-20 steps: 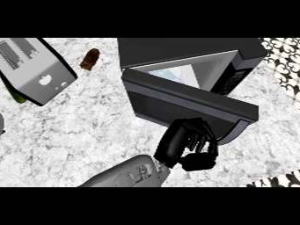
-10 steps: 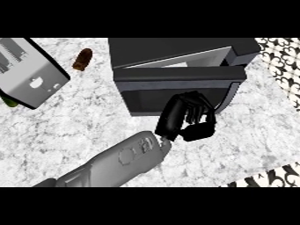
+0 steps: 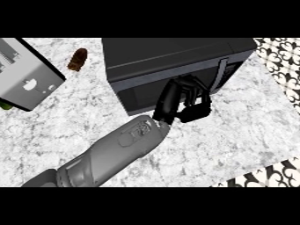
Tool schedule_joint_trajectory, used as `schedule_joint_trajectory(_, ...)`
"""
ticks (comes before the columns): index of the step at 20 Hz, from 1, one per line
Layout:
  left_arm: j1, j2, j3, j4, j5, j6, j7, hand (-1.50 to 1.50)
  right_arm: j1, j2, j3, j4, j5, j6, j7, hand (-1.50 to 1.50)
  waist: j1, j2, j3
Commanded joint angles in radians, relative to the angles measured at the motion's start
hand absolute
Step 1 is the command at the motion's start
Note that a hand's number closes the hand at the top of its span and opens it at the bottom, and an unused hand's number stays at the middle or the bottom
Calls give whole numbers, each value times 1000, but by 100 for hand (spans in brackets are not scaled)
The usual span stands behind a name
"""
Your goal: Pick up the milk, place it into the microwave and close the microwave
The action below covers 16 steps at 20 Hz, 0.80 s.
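Landmark = microwave [image 3: 171, 66], dark box at the back of the worktop [image 3: 243, 132].

Right hand [image 3: 186, 102] sits against the microwave's front face, on the door [image 3: 145, 94], near its right side just left of the control strip [image 3: 222, 72]. Fingers curled, holding nothing that I can see. Forearm runs from the lower left of the view up to the door.

Door looks flush or close to flush with the body; from this steep angle I can't confirm a latch. No gap visible along the top edge.

Milk: not visible anywhere on the worktop. Judging by the shut door, it's inside the microwave, but that can't be verified from here.

Left hand: not clearly in view. A grey shape at the far left edge, well left of the microwave, is too cropped to identify.

Risks from here:
- Door not fully latched; it could swing open once the hand pulls away.
- Curled fingers near the control strip could catch the door edge on retreat and drag it open.
- Pushing further could slide the whole microwave back on the worktop.
- Forearm swing on exit is low risk: toaster [image 3: 19, 70] and small brown thing [image 3: 78, 59] sit well left of the microwave.
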Motion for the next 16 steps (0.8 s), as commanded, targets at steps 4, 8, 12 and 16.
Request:
schedule_joint_trajectory(4, -32, 0, 60, 76, 88, -38, -64, 150, -13, -25, -29, -8, -44, -4, 11, -150, -10, 8, -1)
schedule_joint_trajectory(8, -21, 0, 75, 85, 138, -22, -75, 150, -28, -33, -25, -18, -66, 2, 15, -150, -20, 16, 0)
schedule_joint_trajectory(12, -27, 0, 74, 103, 153, 10, -106, 150, -27, -44, -26, -8, -81, 16, 20, -150, -24, 17, 2)
schedule_joint_trajectory(16, -28, 0, 84, 101, 173, 17, -159, 150, -32, -63, -24, -21, -103, 49, 21, -150, -26, 18, 1)
